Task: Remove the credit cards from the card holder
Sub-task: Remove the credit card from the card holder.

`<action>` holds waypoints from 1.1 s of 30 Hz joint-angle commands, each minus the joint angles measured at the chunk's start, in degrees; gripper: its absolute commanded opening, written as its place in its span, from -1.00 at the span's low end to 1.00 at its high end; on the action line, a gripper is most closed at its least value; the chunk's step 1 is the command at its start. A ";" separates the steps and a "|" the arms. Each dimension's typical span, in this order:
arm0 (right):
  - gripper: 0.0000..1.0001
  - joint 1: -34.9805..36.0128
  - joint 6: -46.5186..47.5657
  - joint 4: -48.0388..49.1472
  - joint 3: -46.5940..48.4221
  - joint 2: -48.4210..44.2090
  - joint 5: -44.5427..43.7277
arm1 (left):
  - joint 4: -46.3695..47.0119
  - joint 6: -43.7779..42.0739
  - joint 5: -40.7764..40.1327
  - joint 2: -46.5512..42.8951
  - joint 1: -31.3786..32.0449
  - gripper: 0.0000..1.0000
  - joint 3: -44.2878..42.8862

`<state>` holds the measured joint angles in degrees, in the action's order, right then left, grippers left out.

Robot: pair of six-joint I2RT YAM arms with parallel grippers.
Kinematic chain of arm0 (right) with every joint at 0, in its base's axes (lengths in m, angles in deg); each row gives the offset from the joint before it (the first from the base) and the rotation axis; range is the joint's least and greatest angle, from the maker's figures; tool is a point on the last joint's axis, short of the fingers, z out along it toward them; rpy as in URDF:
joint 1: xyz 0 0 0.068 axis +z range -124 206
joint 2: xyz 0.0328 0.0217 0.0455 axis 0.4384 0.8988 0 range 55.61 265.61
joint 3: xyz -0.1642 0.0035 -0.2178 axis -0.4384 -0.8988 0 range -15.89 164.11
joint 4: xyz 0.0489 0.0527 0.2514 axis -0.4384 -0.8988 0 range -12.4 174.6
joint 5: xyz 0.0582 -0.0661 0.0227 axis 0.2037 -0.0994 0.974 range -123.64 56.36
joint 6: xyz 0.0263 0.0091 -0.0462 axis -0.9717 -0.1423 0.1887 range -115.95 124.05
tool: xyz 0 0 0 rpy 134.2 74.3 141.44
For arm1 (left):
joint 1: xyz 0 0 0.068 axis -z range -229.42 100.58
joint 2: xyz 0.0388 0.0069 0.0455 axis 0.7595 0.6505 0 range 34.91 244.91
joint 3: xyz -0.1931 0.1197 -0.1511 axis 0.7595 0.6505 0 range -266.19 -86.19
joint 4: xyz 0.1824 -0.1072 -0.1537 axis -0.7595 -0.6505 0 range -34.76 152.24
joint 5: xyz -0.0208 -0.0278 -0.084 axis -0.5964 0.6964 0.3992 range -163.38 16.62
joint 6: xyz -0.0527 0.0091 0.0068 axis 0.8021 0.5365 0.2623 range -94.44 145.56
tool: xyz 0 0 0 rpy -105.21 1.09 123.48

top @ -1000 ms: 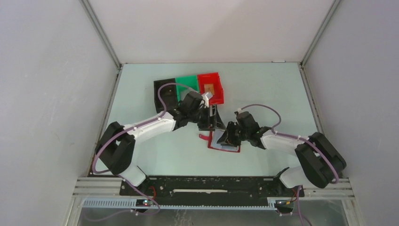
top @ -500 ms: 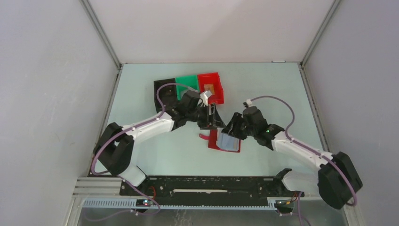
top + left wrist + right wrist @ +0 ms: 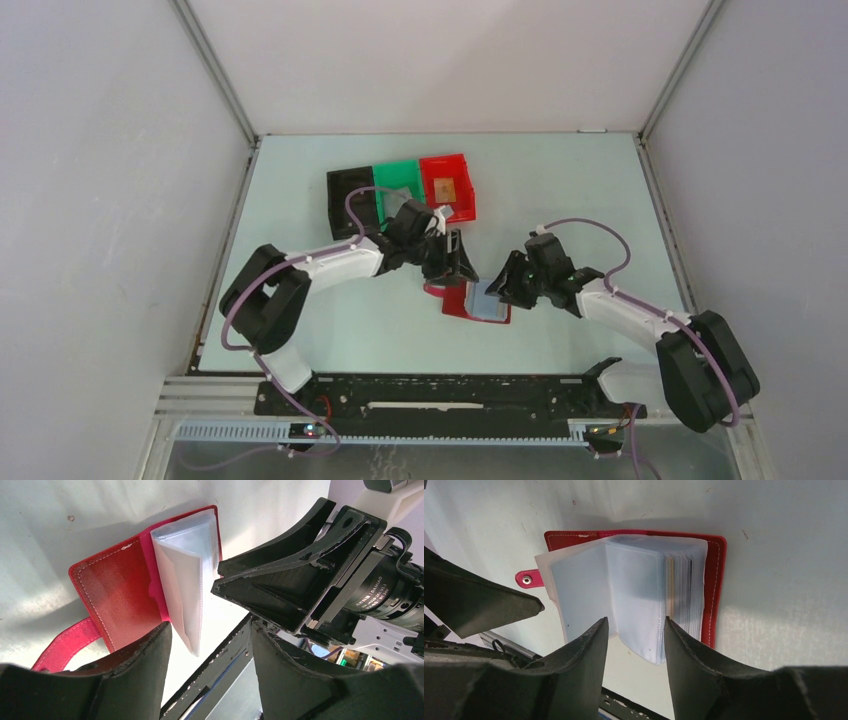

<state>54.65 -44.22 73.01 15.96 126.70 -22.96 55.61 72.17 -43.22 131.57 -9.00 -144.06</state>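
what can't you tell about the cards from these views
Cards in the card holder: right wrist view, cloudy sleeves blur them; count unclear.
Parts of the holder: top view, under the left tool and right tool.
Tan item in the red bin: top view, too small.

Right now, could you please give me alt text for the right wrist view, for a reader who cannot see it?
A dark-red card holder lies open on a pale table, its clear plastic sleeves fanned upward and its snap strap tab sticking out left. The right gripper, open, fills the foreground with its two black fingers apart below the sleeves.
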 commanded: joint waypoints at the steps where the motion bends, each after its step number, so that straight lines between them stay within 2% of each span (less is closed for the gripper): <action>1: 0.08 0.32 -0.39 2.91 -0.30 1.08 1.27 | 0.44 -0.19 -0.51 -1.07 -0.75 0.29 0.49; 14: 0.09 2.76 -2.45 7.69 -0.27 3.14 3.64 | -3.20 -3.45 -3.17 -3.76 -1.31 0.29 0.34; 23: 0.09 3.86 -5.56 16.75 -0.11 8.28 8.22 | -5.55 -5.00 -3.90 -7.23 -2.20 0.31 0.04; 33: 0.07 6.23 -5.84 18.31 6.52 14.81 8.65 | -7.19 -5.83 -4.63 -10.63 -3.10 0.30 0.87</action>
<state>60.13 -49.27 87.65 18.56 139.37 -15.20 48.94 67.97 -47.33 123.37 -11.36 -144.04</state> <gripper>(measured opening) 0.541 0.655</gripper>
